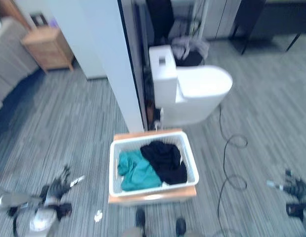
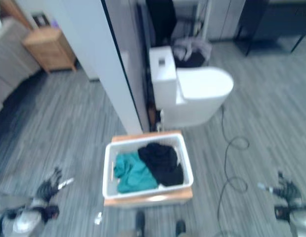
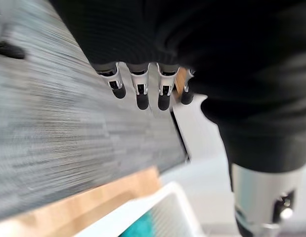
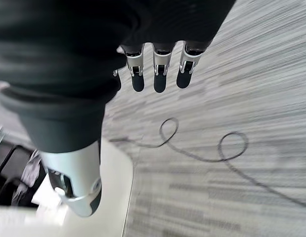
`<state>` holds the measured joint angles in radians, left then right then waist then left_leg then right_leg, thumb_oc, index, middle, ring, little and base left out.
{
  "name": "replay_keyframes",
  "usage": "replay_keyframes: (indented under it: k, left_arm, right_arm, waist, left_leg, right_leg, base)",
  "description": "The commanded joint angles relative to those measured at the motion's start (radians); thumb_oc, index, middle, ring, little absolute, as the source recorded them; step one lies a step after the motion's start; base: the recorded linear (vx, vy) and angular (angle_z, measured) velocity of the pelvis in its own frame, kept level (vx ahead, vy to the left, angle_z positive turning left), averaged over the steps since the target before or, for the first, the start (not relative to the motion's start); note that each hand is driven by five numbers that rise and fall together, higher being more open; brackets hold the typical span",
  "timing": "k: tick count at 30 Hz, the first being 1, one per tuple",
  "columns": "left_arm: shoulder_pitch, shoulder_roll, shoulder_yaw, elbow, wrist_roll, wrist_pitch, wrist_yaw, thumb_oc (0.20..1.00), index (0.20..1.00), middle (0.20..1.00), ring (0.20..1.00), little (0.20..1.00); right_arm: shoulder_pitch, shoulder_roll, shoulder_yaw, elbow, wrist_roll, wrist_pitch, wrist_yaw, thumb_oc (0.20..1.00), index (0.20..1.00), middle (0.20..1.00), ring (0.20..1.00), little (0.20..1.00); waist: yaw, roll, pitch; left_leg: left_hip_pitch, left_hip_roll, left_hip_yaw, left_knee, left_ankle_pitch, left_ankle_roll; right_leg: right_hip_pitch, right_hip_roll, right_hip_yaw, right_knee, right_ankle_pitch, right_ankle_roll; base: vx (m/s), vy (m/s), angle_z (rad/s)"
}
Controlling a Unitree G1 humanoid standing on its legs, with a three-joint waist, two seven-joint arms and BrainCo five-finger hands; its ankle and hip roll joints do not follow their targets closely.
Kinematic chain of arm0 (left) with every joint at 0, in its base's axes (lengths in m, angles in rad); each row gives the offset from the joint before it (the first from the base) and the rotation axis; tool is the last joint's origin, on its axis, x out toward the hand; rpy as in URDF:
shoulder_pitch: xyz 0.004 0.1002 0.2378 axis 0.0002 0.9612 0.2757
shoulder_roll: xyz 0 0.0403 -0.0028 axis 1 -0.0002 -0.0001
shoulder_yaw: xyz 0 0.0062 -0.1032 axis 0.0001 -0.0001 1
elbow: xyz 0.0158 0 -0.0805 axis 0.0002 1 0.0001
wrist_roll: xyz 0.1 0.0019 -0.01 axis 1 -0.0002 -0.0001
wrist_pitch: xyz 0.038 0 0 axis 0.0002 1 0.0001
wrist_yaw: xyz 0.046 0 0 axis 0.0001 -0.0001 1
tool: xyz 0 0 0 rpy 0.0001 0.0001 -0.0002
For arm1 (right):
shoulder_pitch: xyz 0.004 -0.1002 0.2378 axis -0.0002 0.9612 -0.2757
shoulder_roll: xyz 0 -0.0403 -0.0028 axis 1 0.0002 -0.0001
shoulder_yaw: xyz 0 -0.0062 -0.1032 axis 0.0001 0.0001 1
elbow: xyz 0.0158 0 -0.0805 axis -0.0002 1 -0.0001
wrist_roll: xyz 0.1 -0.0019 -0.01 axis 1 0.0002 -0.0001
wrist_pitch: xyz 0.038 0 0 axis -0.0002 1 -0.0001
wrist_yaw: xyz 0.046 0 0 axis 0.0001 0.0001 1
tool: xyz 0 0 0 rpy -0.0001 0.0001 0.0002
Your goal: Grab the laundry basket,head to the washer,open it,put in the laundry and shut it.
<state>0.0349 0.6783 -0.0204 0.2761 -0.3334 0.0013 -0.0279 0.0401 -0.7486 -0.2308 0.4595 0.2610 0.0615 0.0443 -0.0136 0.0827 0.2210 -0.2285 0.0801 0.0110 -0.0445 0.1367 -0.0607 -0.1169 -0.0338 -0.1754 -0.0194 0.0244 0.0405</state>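
White plastic formed the laundry basket (image 1: 122, 183), which was set on a low wooden stand (image 1: 152, 193) on the grey striped floor (image 1: 83, 128), near the middle of the scene. Two garments were held in it: a teal one (image 1: 137, 172) on the left and a black one (image 1: 165, 160) on the right, touching each other. The basket's long axis was laid roughly left to right, slightly tilted, with its open top facing up. A white toilet-shaped appliance (image 1: 192, 94) was seen just beyond it, beside a pale wall panel (image 1: 113, 59). The left hand (image 3: 138, 86) was held low at the near left with fingers relaxed and nothing gripped; the right hand (image 4: 157, 74) was likewise slack and empty at the near right, both well apart from the basket
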Motion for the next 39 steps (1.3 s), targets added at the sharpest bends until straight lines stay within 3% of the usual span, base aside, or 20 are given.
replay_keyframes:
  k: [1, 4, 11, 19, 25, 31, 36, 39]
  left_arm:
    - [-0.088, 0.018, -0.006, 0.089, 0.054, 0.035, -0.026, 1.0, 1.0, 1.0, 1.0, 1.0]
    - [-0.284, 0.032, -0.096, 0.171, 0.082, 0.072, -0.01, 1.0, 1.0, 1.0, 1.0, 1.0]
    - [-0.504, 0.034, -0.179, 0.333, 0.073, 0.08, 0.044, 1.0, 1.0, 1.0, 1.0, 1.0]
    - [-0.69, 0.059, -0.249, 0.405, 0.072, 0.068, 0.087, 1.0, 1.0, 1.0, 1.0, 1.0]
    - [-0.775, 0.084, -0.301, 0.367, 0.116, 0.082, 0.092, 1.0, 1.0, 1.0, 1.0, 1.0]
    - [-0.851, 0.034, -0.321, 0.455, 0.174, 0.103, 0.136, 1.0, 1.0, 1.0, 1.0, 1.0]
    - [-0.903, -0.04, -0.341, 0.675, 0.173, 0.085, 0.173, 1.0, 1.0, 1.0, 1.0, 1.0]
    - [-0.905, -0.064, -0.337, 0.722, 0.151, 0.073, 0.186, 1.0, 1.0, 1.0, 1.0, 1.0]
  right_arm:
    - [-0.036, -0.002, 0.036, -0.04, 0.024, -0.008, -0.029, 1.0, 1.0, 1.0, 1.0, 1.0]
    - [-0.085, -0.001, 0.07, -0.117, 0.025, 0.0, -0.042, 1.0, 1.0, 1.0, 1.0, 1.0]
    - [-0.1, 0.022, 0.106, -0.185, 0.006, 0.003, -0.049, 1.0, 1.0, 1.0, 1.0, 1.0]
    - [-0.119, 0.057, 0.155, -0.181, 0.028, -0.009, -0.051, 1.0, 1.0, 1.0, 1.0, 1.0]
    - [-0.16, 0.068, 0.189, -0.161, 0.034, -0.01, -0.055, 1.0, 1.0, 1.0, 1.0, 1.0]
    - [-0.272, 0.078, 0.263, -0.153, 0.017, -0.003, -0.064, 1.0, 1.0, 1.0, 1.0, 1.0]
    - [-0.336, 0.085, 0.305, -0.168, 0.029, -0.021, -0.083, 1.0, 1.0, 1.0, 1.0, 1.0]
    - [-0.339, 0.086, 0.313, -0.183, 0.034, -0.03, -0.086, 1.0, 1.0, 1.0, 1.0, 1.0]
  waist:
    - [-0.01, -0.095, 0.036]
    - [-0.023, -0.1, 0.09]
    - [-0.03, -0.107, 0.16]
    - [-0.038, -0.11, 0.17]
    - [-0.034, -0.113, 0.177]
    - [-0.032, -0.119, 0.202]
    - [-0.037, -0.122, 0.217]
    - [-0.038, -0.124, 0.22]
  left_leg:
    - [0.028, 0.062, -0.001, 0.075, -0.11, -0.016]
    - [-0.03, 0.061, -0.008, 0.087, -0.094, -0.017]
    - [-0.088, 0.058, -0.011, 0.107, -0.08, -0.019]
    - [-0.105, 0.054, -0.008, 0.087, -0.065, -0.028]
    - [-0.116, 0.051, -0.008, 0.089, -0.067, -0.029]
    - [-0.122, 0.051, -0.009, 0.098, -0.071, -0.023]
    - [-0.127, 0.051, -0.011, 0.108, -0.074, -0.022]
    - [-0.127, 0.052, -0.011, 0.108, -0.074, -0.022]
  right_leg:
    - [-0.042, -0.128, -0.026, 0.049, -0.023, 0.082]
    - [-0.1, -0.132, -0.026, 0.07, -0.016, 0.081]
    - [-0.154, -0.142, -0.035, 0.09, -0.005, 0.085]
    - [-0.168, -0.146, -0.04, 0.06, 0.019, 0.094]
    - [-0.179, -0.148, -0.04, 0.057, 0.024, 0.097]
    - [-0.195, -0.148, -0.034, 0.075, 0.019, 0.094]
    - [-0.198, -0.148, -0.031, 0.078, 0.017, 0.092]
    - [-0.195, -0.149, -0.032, 0.077, 0.016, 0.092]
  base:
    - [-0.16, 0.017, -0.01]
    - [-0.18, 0.013, -0.01]
    - [-0.09, 0.005, 0.01]
    - [-0.03, -0.005, 0.03]
    - [-0.01, -0.005, 0.01]
    - [-0.01, -0.001, -0.04]
    - [0.0, -0.001, -0.01]
    - [0.0, 0.0, 0.0]
